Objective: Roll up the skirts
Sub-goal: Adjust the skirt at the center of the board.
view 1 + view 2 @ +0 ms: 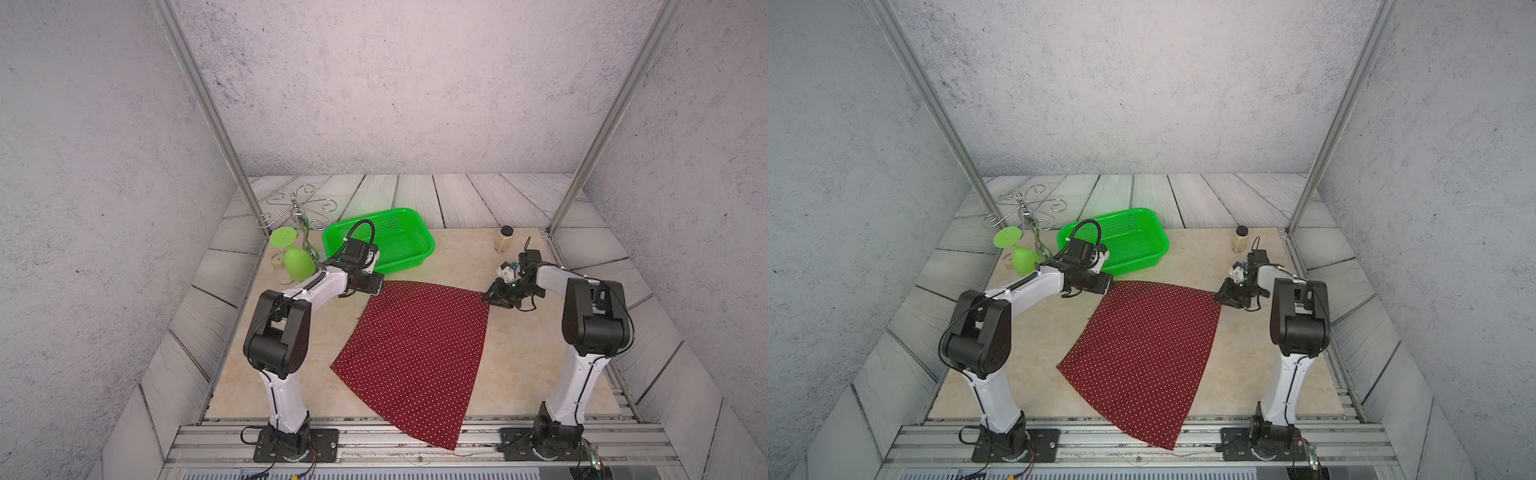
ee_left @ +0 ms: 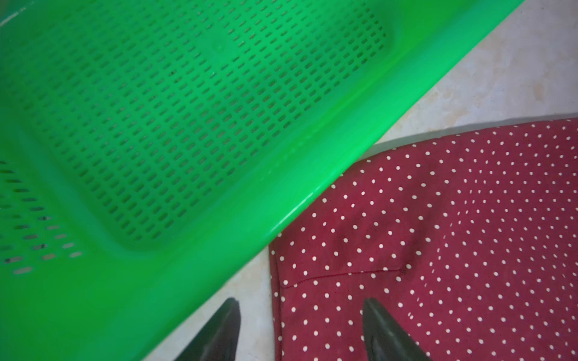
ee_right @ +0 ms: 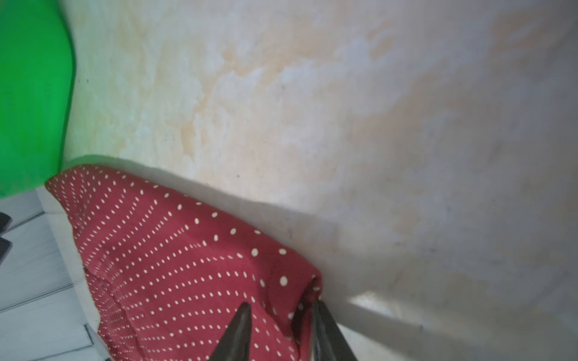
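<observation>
- Right tool [image 3: 281, 308]: closing on the skirt's [image 1: 415, 353] far right corner; fabric bunches between its fingers [image 3: 240, 322].
- Left tool [image 2: 301, 304]: released, straddling the far left corner. One side is over fabric, the other over bare surface [image 1: 519, 374], just beside the basket [image 2: 250, 203].
- Skirt: spread flat and unrolled on the surface between the arms; its near corner overhangs the rail [image 1: 374, 440].
- Step in hand, as judged: securing both far corners to start the roll.
- Next move calls for: lower and close the left tool on its corner. Then turn the far edge toward the near side, both tools level.
</observation>
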### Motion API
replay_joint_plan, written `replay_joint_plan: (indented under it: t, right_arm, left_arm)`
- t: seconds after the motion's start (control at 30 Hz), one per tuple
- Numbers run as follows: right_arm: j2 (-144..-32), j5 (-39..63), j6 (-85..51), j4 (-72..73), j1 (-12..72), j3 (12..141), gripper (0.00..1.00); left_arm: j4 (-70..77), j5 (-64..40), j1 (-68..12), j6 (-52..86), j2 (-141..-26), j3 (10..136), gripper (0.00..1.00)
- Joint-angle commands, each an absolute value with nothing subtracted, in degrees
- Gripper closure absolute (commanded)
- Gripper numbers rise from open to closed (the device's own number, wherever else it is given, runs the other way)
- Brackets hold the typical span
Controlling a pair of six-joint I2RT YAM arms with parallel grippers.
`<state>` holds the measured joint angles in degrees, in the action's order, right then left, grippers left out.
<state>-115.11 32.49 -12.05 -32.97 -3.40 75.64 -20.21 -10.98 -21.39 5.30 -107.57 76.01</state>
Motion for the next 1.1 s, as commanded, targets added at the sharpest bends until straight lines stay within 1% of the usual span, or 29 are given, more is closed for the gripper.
replay_joint_plan:
  t: [0.0, 0.07, 0.1, 0.27, 0.47, 0.53, 0.63, 0.73, 0.83, 1.0, 1.07]
  right_arm:
    - [-117.94, 29.64, -11.09, -37.15, -3.16, 78.48, 0.86]
    - [-115.85, 27.45, -10.82, -37.21, -3.39, 76.82, 0.97]
    - [-114.13, 25.88, -10.8, -36.96, -3.81, 75.09, 1.0]
    - [-107.41, 22.27, -9.01, -37.48, -8.17, 67.98, 1.0]
    - [-102.78, 19.58, -8.91, -38.53, -15.36, 63.34, 1.0]
    - [-101.16, 20.05, -9.04, -38.14, -17.04, 62.0, 1.0]
    - [-100.47, 19.31, -8.77, -39.53, -17.23, 62.25, 1.0]
    - [-97.7, 15.62, -9.5, -39.72, -18.33, 60.86, 1.0]
    - [-94.51, 13.7, -10.0, -39.55, -21.3, 59.47, 1.0]
    - [-93.38, 14.9, -9.67, -40.81, -23.28, 60.6, 1.0]
    - [-93.35, 15.82, -9.68, -40.63, -23.25, 60.81, 1.0]
  left_arm:
    - [-18.85, -12.25, -21.31, 6.87, -107.97, 75.57, 0.35]
    - [-17.87, -13.0, -21.53, 6.68, -107.45, 74.97, 0.34]
    - [-17.87, -13.01, -21.68, 6.18, -107.28, 75.04, 0.34]
    - [-19.07, -12.6, -23.9, 1.49, -108.69, 78.19, 0.33]
    - [-26.21, -8.21, -29.88, -1.15, -118.0, 91.68, 0.33]
    - [-28.18, -4.97, -32.17, 0.07, -122.44, 97.48, 0.33]
    - [-30.27, -2.45, -34.81, 2.78, -127.95, 104.17, 0.34]
    - [-28.14, 0.43, -37.32, 3.18, -131.14, 106.79, 0.34]
    - [-25.18, 3.03, -38.71, 5.76, -134.15, 109.55, 0.34]
    - [-36.02, 10.03, -39.37, 12.77, -145.37, 126.16, 0.36]
    - [-37.77, 9.47, -39.31, 14.11, -147.67, 129.6, 0.36]
